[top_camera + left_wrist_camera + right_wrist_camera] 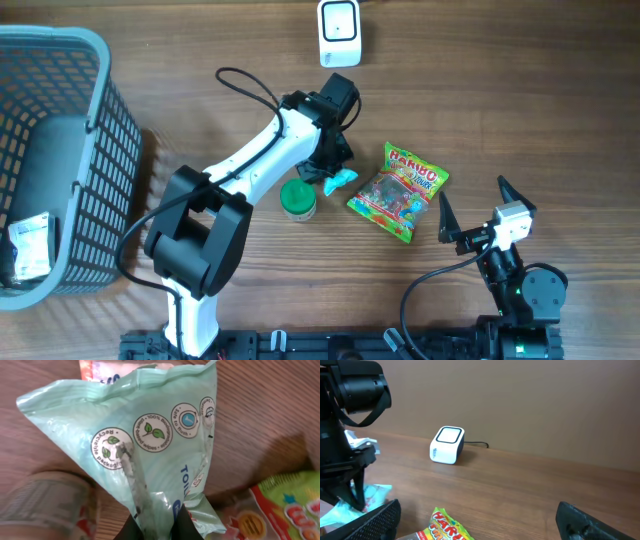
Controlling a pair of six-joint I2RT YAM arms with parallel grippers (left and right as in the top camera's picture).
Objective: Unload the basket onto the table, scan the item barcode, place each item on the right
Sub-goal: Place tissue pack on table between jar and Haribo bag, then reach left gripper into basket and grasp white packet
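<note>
My left gripper (334,172) is shut on a mint-green plastic packet (341,181) near the middle of the table. In the left wrist view the packet (150,440) fills the frame, pinched at its bottom edge between the dark jaws of the left gripper (159,527). Round recycling marks show on it; no barcode is visible. The white scanner (340,32) stands at the table's far edge, also seen as a white box (447,445) from the right wrist. My right gripper (475,203) rests open and empty at the front right, apart from everything.
A Haribo candy bag (398,190) lies just right of the packet. A green-lidded can (297,200) stands to its left. A grey basket (95,130) holding a white-labelled item occupies the left side. The scanner's cable runs off the back.
</note>
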